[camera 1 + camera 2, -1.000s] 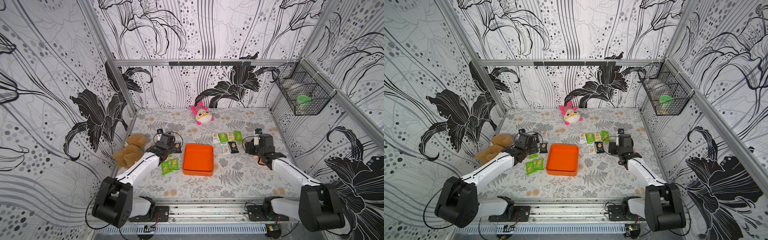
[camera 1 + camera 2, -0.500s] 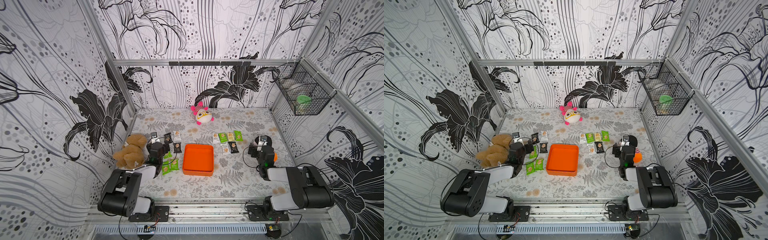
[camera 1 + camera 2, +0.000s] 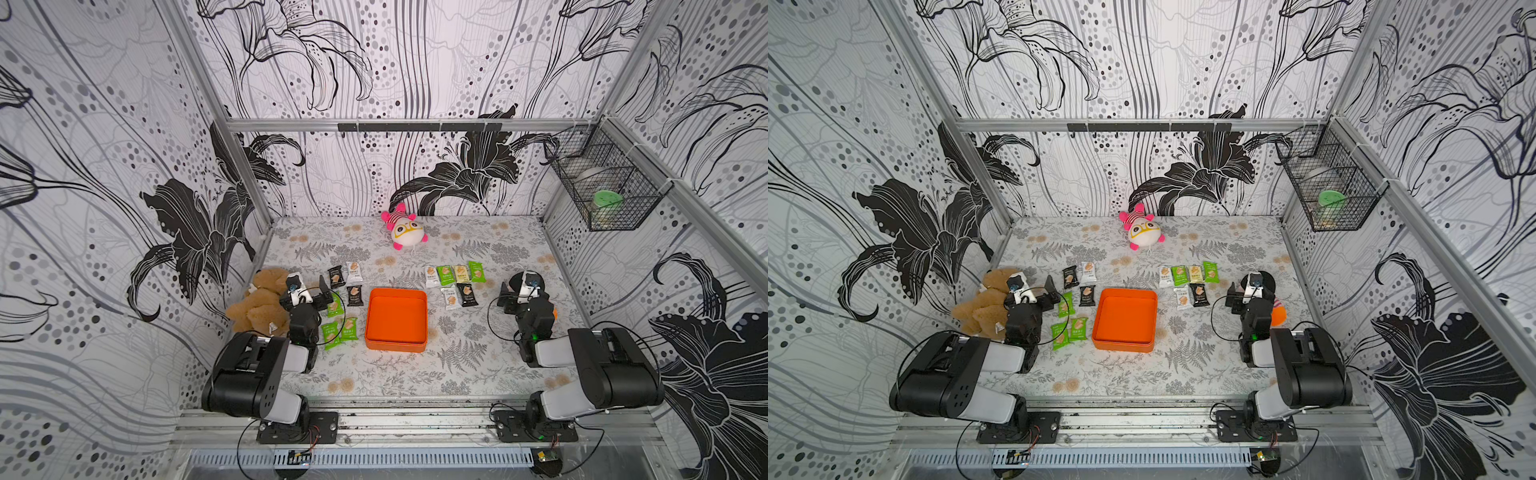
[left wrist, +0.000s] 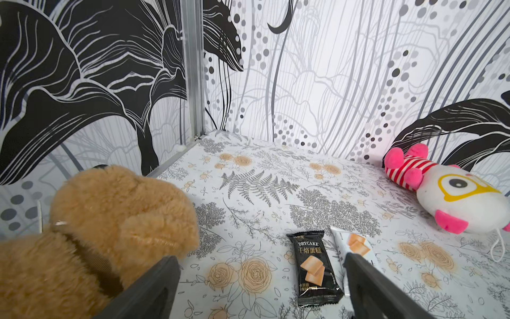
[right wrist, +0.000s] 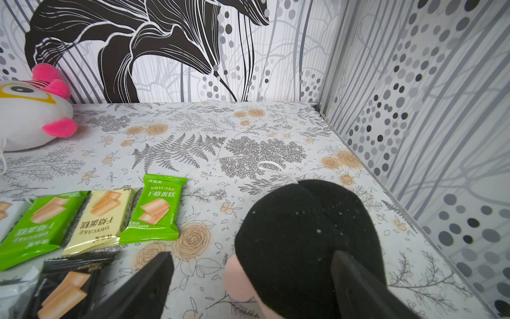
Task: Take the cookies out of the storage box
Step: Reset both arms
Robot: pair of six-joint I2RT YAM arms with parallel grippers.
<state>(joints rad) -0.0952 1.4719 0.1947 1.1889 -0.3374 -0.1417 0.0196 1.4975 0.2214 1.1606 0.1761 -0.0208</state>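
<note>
Teddy [image 4: 110, 221] beside left pincer [image 4: 259, 258], black plush [image 5: 303, 229] before right pincer [image 5: 251, 255]

"DRYCAKE" on black cookie packet [image 4: 314, 269], green packet [image 5: 154, 210].

**Middle free, sides crowded**

The box [image 3: 397, 318] is open from above, its floor bare. Cookies [image 3: 340, 328] lie just beside both its side walls. The bear [image 3: 259, 303] crowds the left gripper [image 4: 259, 258]; a black toy [image 5: 303, 234] sits close before the right gripper [image 5: 251, 255]. The mat [image 3: 395, 374] near the arms' bases lies bare, the pink toy [image 3: 405, 230] well back.
</note>
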